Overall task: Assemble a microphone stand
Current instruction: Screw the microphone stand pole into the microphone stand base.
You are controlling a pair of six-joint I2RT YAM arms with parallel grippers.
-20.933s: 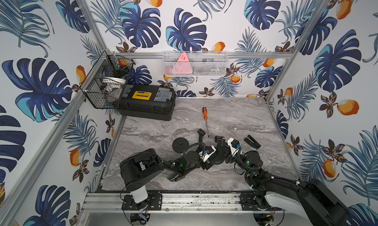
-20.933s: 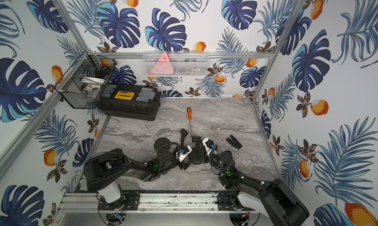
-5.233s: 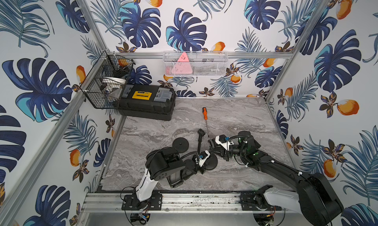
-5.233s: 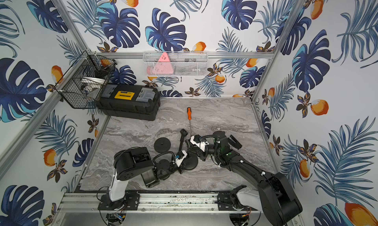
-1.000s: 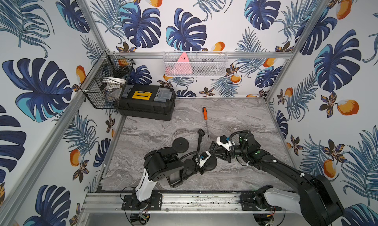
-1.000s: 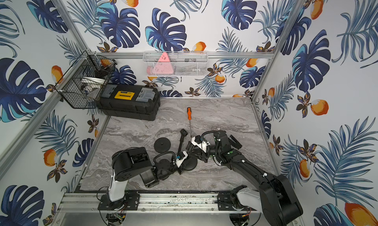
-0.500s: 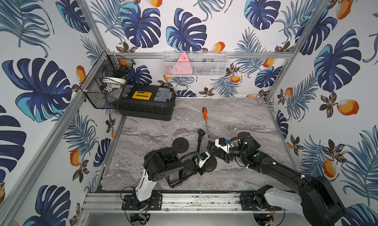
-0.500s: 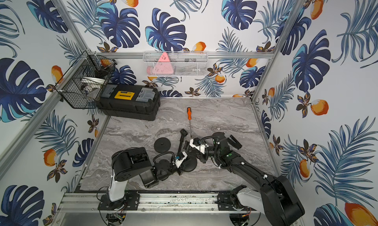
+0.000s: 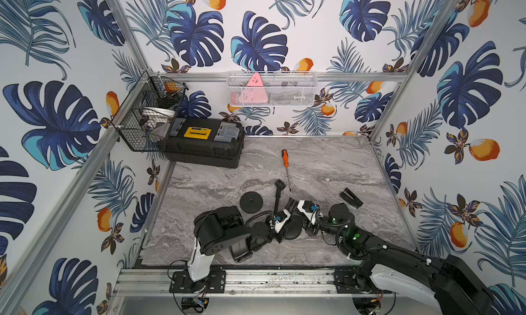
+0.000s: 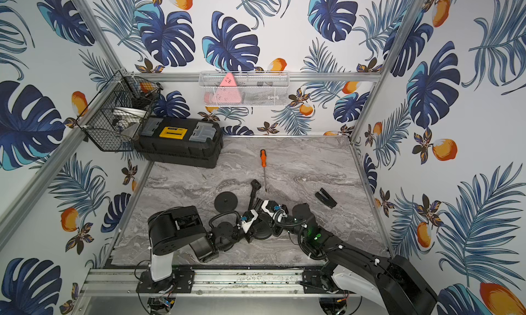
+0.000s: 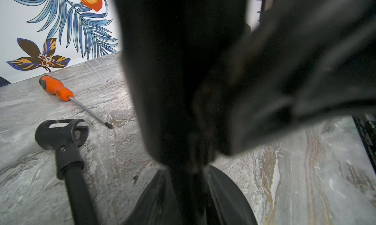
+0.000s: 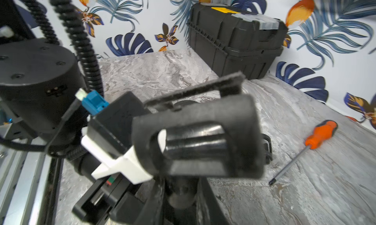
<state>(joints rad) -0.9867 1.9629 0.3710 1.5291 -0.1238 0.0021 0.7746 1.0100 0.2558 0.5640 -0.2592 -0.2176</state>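
At the front centre, both grippers meet over a black round base disc. The right gripper is shut on the stem of a second black mic holder, well above the disc. The left gripper reaches in from the left at the disc's rim. Its fingers stand a little apart with a dark upright post between them. The black pole with its mic holder lies on the table just behind. In the left wrist view the right gripper hides most of the scene.
A second black disc lies left of the pole, and a small black clip lies to the right. An orange screwdriver lies farther back. A black toolbox and a wire basket fill the back left corner.
My right wrist has moved toward the front, bringing its gripper over the disc. The left arm has barely moved.
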